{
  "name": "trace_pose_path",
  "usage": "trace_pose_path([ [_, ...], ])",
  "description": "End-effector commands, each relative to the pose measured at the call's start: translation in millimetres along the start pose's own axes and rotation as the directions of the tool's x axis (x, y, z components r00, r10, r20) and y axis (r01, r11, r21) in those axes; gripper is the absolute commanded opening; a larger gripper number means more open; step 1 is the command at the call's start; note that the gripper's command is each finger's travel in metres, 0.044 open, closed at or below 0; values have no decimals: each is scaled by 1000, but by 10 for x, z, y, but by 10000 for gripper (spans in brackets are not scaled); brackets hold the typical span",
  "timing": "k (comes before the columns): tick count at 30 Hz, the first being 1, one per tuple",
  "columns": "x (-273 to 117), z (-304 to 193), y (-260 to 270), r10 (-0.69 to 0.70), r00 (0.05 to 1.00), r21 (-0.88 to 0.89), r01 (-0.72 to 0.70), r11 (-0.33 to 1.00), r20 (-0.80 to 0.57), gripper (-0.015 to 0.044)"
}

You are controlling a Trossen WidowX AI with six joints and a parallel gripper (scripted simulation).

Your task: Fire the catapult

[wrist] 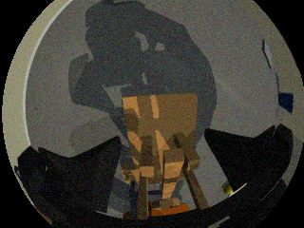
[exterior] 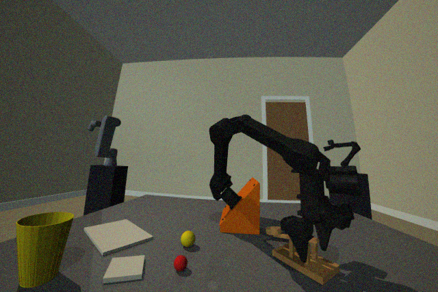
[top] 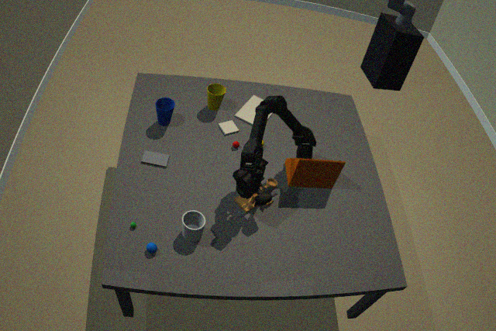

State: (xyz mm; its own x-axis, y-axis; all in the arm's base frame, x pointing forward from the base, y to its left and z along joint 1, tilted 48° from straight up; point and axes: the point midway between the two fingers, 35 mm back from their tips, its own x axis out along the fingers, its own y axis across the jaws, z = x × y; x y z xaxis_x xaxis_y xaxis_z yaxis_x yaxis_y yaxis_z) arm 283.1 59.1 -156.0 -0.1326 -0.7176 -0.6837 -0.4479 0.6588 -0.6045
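The wooden catapult [top: 256, 195] stands mid-table next to the orange wedge; it also shows in the exterior view [exterior: 304, 257] and fills the middle of the wrist view [wrist: 159, 146]. My gripper [exterior: 314, 250] is open and lowered over the catapult, one finger on each side of its frame, with nothing between them. A red ball [top: 235, 144] and a yellow ball [exterior: 187, 238] lie on the table behind the catapult. I cannot tell whether a ball sits in the catapult.
An orange wedge [top: 314, 173] stands right of the catapult by the arm's base. A blue cup [top: 164, 111], a yellow cup [top: 215, 96] and flat white tiles [top: 250, 108] are at the back. A grey tile [top: 155, 157], green ball [top: 133, 225] and blue ball [top: 151, 247] lie at the left.
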Motion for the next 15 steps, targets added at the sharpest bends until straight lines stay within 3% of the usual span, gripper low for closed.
trace_pose_path([
  [1,0,0,0,0,1000,0,0,1000,0,414],
  [12,0,0,0,0,1000,0,0,1000,0,125],
  [15,0,0,0,0,1000,0,0,1000,0,105],
])
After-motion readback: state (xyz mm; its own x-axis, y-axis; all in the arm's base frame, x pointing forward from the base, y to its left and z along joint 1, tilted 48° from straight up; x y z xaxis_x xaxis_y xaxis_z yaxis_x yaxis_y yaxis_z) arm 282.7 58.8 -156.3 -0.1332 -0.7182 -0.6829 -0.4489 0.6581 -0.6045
